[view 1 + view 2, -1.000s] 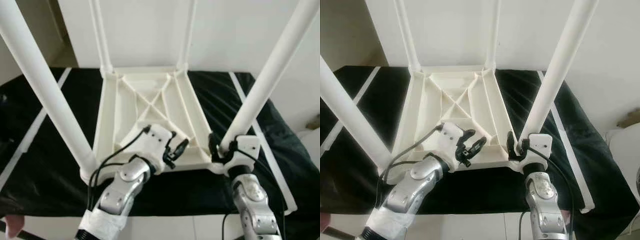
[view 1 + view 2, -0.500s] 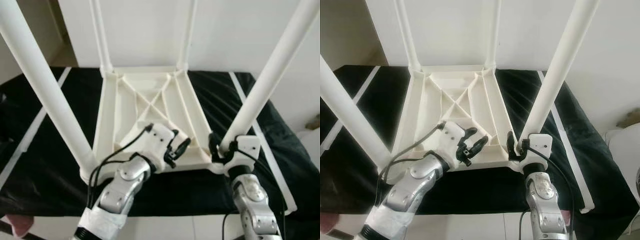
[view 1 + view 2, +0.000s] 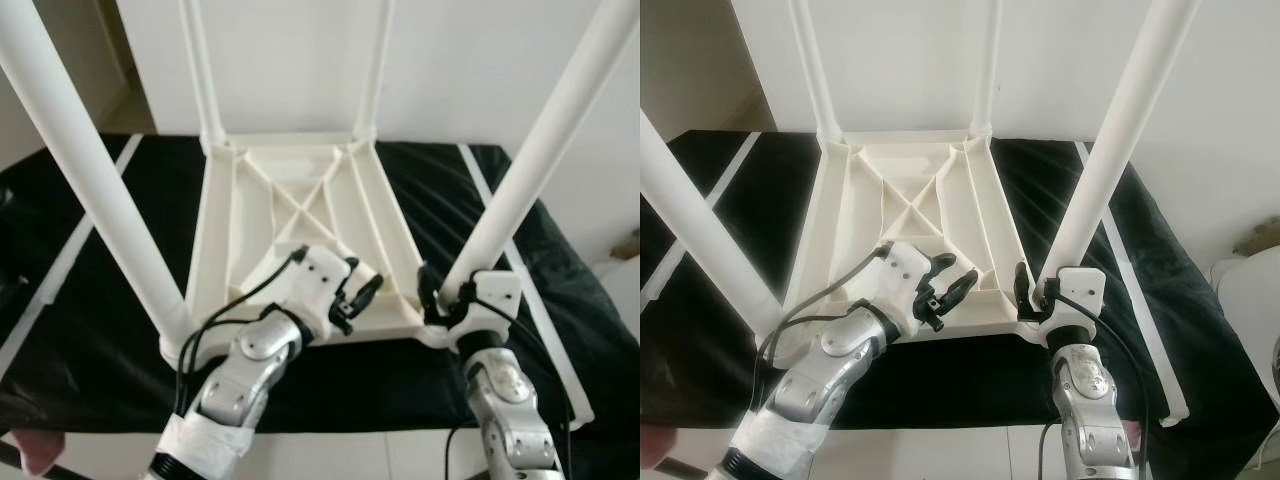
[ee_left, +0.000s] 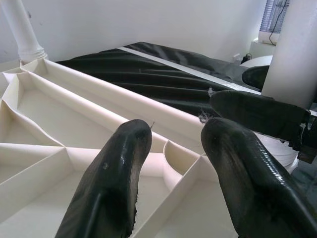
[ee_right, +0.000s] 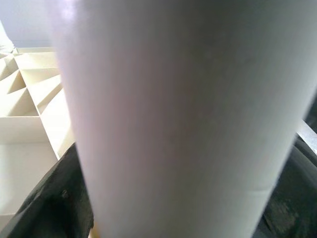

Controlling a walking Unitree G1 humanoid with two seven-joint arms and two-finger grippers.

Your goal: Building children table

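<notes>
You have two silver, jointed metal arms. The left claw (image 3: pixel 352 297) and right claw (image 3: pixel 432 297) each carry two long, glossy black fingers (image 4: pixel 111 178) on white housings. Black cables loop along both forearms; white wrapping covers the left forearm.

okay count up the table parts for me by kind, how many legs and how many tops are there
White legs: 4 (near-left, near-right, far-left, far-right)
Upturned white tabletop: 1
Total: 5
</notes>
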